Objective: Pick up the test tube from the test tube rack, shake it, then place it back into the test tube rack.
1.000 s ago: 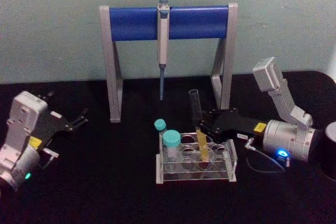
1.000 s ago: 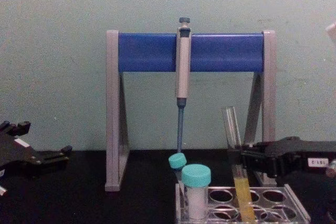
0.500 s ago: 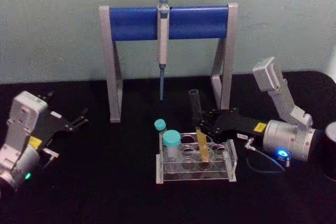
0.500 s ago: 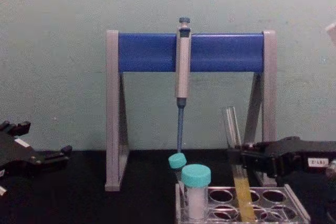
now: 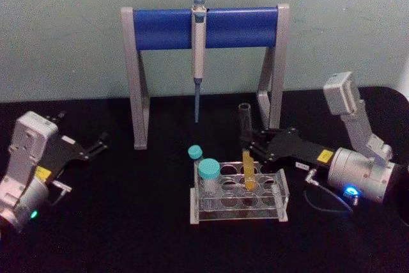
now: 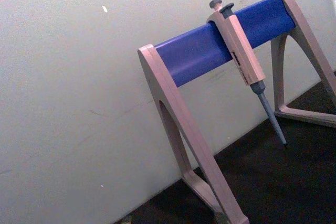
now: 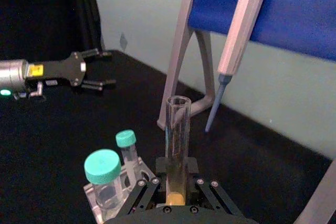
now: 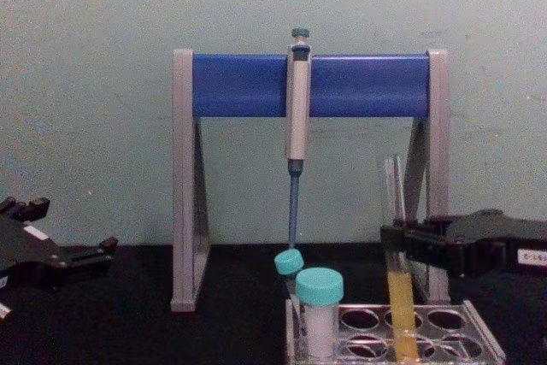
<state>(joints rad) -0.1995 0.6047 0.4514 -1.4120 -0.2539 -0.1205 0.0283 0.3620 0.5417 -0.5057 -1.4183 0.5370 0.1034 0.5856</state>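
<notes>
Above the rack (image 5: 236, 208), right gripper (image 5: 248, 148) seemingly clamps the test tube (image 5: 243, 117).

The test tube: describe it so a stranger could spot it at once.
Before the blue-barred stand sits a low clear rack. The test tube stands in it, in the right claw: tall, uncapped, yellow liquid below, unlike the short teal-capped vials.

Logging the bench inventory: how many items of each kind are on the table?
Test tube: 1
Teal-capped vials: 2
Pipette: 1
Clear rack: 1
Blue-bar stand: 1
Total: 6
</notes>
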